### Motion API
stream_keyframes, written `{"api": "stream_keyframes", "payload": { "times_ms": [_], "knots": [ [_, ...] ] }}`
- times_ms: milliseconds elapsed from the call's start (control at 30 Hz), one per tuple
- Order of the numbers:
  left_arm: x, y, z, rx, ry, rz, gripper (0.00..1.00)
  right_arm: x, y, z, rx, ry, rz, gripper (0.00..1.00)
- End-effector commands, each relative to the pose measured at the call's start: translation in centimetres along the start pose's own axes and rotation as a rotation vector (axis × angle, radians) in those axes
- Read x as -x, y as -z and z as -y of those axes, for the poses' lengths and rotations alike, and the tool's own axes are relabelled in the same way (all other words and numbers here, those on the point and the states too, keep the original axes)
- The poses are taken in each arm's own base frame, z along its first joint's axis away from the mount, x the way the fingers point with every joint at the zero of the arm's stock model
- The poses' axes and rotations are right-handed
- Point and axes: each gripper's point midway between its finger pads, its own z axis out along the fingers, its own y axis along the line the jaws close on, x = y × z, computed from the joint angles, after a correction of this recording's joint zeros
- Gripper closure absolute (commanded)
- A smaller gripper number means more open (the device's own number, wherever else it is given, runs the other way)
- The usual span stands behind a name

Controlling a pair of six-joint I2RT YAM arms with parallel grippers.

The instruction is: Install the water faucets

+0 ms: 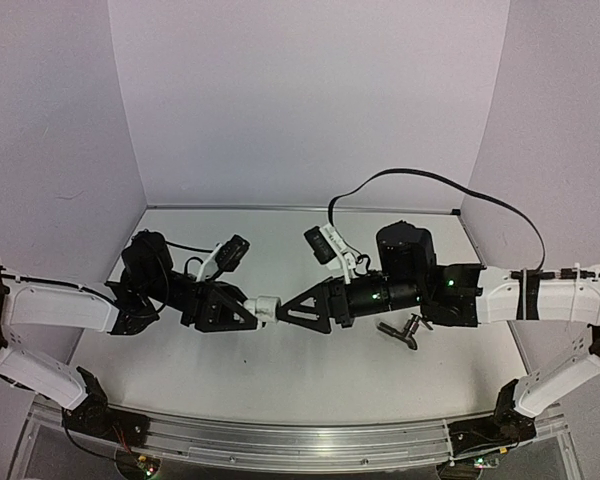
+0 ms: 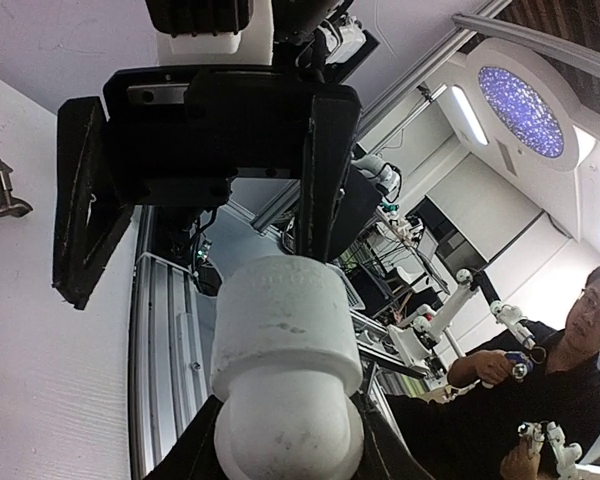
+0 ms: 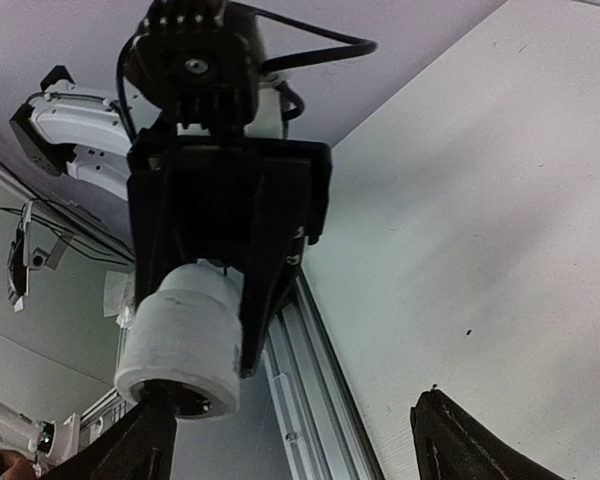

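My left gripper (image 1: 252, 312) is shut on the small white plastic pipe fitting (image 1: 266, 307), held level above the table with its open end facing right. In the left wrist view the fitting (image 2: 285, 370) fills the space between my fingers. My right gripper (image 1: 292, 308) is open and empty, its tips right at the fitting. In the right wrist view my right fingertips (image 3: 450, 440) stand wide apart, one just under the fitting's open mouth (image 3: 180, 345). The dark grey faucet (image 1: 405, 331) lies on the table under my right arm. It also shows in the left wrist view (image 2: 2, 193).
White walls enclose the table (image 1: 280, 370) at the back and both sides. An aluminium rail (image 1: 300, 440) runs along the front edge. A black cable (image 1: 460, 185) loops above my right arm. A person (image 2: 580, 330) stands beyond the table.
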Motion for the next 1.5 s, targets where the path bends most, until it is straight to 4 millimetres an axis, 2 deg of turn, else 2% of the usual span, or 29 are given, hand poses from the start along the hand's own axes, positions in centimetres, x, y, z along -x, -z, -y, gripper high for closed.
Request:
{"api": "stream_keyframes", "payload": {
  "times_ms": [0, 100, 233, 300, 467, 533, 567, 667, 700, 733, 767, 900, 1000, 1100, 1267, 1467],
  "knots": [
    [2.9, 0.8, 0.0, 0.029, -0.095, 0.077, 1.0, 3.3, 1.2, -5.5, 0.206, 0.049, 0.084, 0.16],
    [3.1, 1.1, -0.4, 0.038, -0.089, 0.08, 1.0, 3.3, 1.4, -5.5, 0.201, 0.027, 0.098, 0.15],
    [3.0, 1.0, -0.4, 0.03, -0.078, 0.07, 1.0, 3.5, -0.3, -5.0, 0.207, -0.001, 0.086, 0.19],
    [3.0, 1.0, -0.2, 0.029, -0.085, 0.072, 1.0, 3.8, -0.9, -5.0, 0.206, -0.001, 0.088, 0.22],
    [2.8, 1.1, 0.2, 0.025, -0.085, 0.07, 1.0, 4.6, -1.8, -4.2, 0.174, -0.013, 0.11, 0.41],
    [2.7, 1.1, 0.1, 0.024, -0.081, 0.068, 1.0, 4.8, -2.0, -4.1, 0.172, -0.023, 0.115, 0.45],
    [2.7, 1.1, 0.2, 0.025, -0.081, 0.068, 1.0, 4.8, -2.0, -4.1, 0.173, -0.025, 0.114, 0.49],
    [3.5, 1.3, -0.2, 0.051, -0.065, 0.103, 0.97, 4.8, -2.3, -3.8, 0.171, -0.045, 0.12, 0.9],
    [3.9, 1.6, -0.4, 0.067, -0.052, 0.123, 0.86, 4.8, -2.2, -3.4, 0.149, -0.055, 0.134, 0.99],
    [4.3, 1.8, -0.6, 0.083, -0.042, 0.146, 0.73, 4.8, -2.0, -3.0, 0.129, -0.063, 0.148, 1.0],
    [5.1, 2.2, -0.9, 0.113, -0.027, 0.189, 0.56, 5.0, -1.5, -2.2, 0.09, -0.081, 0.189, 1.0],
    [6.4, 2.9, -1.0, 0.163, -0.01, 0.278, 0.42, 6.4, 0.1, -1.6, 0.068, -0.117, 0.33, 1.0],
    [6.9, 3.1, -0.8, 0.171, -0.011, 0.302, 0.41, 6.7, -0.2, -1.4, 0.083, -0.139, 0.353, 1.0],
    [6.9, 3.0, -0.5, 0.161, -0.007, 0.295, 0.47, 6.7, -0.7, -1.1, 0.087, -0.156, 0.357, 1.0],
    [6.6, 3.0, -0.4, 0.156, -0.007, 0.289, 0.49, 6.9, -0.6, -0.7, 0.083, -0.169, 0.392, 1.0],
    [6.9, 2.9, 0.1, 0.144, -0.019, 0.285, 0.51, 6.7, -1.8, -0.9, 0.111, -0.169, 0.361, 1.0]
  ]
}}
